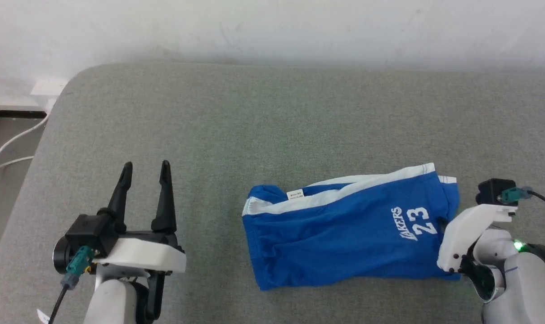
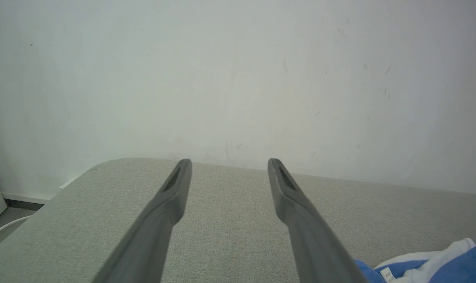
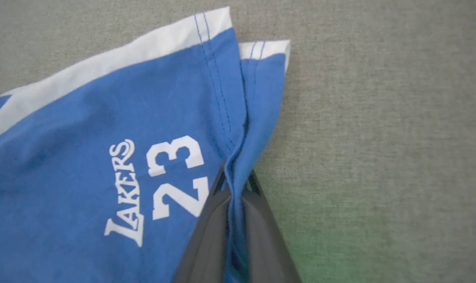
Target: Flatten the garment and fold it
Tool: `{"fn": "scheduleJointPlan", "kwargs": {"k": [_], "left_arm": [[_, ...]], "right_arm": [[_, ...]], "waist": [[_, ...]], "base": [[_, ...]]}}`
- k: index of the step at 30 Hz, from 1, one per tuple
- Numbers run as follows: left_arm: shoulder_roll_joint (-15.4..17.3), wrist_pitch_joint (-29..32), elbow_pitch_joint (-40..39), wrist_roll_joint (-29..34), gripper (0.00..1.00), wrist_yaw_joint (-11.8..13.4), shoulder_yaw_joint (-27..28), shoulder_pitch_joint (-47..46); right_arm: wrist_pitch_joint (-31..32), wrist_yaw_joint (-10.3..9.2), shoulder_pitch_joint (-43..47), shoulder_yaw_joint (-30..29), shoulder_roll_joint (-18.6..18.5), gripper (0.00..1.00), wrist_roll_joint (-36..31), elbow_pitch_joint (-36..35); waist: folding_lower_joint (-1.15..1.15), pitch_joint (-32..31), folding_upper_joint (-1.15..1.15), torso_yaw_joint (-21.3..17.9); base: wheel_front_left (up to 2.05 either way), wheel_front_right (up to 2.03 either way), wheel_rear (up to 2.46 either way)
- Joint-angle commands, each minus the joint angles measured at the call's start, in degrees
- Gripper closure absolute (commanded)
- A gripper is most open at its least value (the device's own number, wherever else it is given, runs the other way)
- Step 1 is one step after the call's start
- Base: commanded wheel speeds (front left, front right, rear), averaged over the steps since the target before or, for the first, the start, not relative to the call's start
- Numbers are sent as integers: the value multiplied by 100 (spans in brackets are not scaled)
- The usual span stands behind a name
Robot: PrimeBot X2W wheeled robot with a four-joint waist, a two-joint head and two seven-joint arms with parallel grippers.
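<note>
The right end effector [image 3: 236, 184], low at the near right, is pinched tight on the leg hem of the blue garment [image 1: 344, 234] lying across the grey desk [image 1: 254, 112], while the left end effector [image 1: 146, 170] hovers spread wide, well apart from the garment, with the white wall [image 1: 272, 27] beyond.

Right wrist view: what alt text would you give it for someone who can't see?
The right gripper pinches a fold at the hem of the blue shorts, beside their white LAKERS 23 print. The shorts lie on a grey fabric surface.
</note>
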Motion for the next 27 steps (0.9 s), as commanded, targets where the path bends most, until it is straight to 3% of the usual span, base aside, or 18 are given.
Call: {"fn": "scheduleJointPlan", "kwargs": {"k": [1,9,13,20,24,27], "left_arm": [[-26,-27,16,34,0,-45,24,60],[-69,-27,41,133,0,-127,31,106],[-76,-27,87,153,0,-163,-3,123],[-81,-27,104,190,0,-187,-61,152],[-82,-27,83,170,0,-167,-104,140],[-82,-27,58,146,0,-149,-145,104]], "right_arm": [[-11,-9,107,-46,-2,100,-57,15],[-146,-9,256,-1122,-75,100,-1105,-549],[-33,-9,427,-1236,-103,100,-1528,-1034],[522,-9,836,-110,-54,100,-979,-2502],[1120,-9,1008,989,-99,100,-644,-3389],[1427,-9,941,1845,-217,100,-542,-3644]], "waist": [[0,-11,0,-6],[0,-78,0,15],[0,-120,0,46],[0,-163,0,77],[0,-142,0,99],[0,-86,0,123]], "base": [[0,0,0],[0,0,0],[0,0,0],[0,0,0],[0,0,0],[0,0,0]]}}
